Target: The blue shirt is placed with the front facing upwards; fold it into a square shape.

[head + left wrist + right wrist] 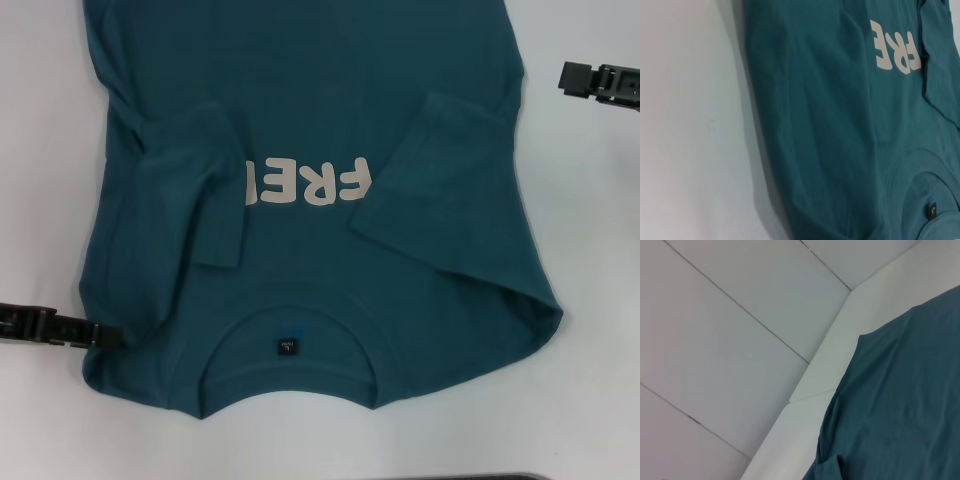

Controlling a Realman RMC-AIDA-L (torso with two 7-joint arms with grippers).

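Blue shirt [420,150], just the one, lies spread front-up across a white desk [40,150], its collar end nearest the robot and its hem running off the far edge of the head view. It is a soft, matte teal cotton with shallow creases. Both short sleeves are folded inward over the chest, one on each side, and they cover parts of the cream block lettering, so only "FRE" [310,182] reads clearly, upside down from the robot's side. One small black neck label [287,346] sits inside the rounded, ribbed collar; its print is too small to read. Two black grippers show. The left gripper [108,337] touches the shirt's edge near the shoulder on the robot's left, though I cannot tell if it is open or closed. The right gripper [570,78] hangs over bare desk, apart from the cloth, and its state is equally unclear.
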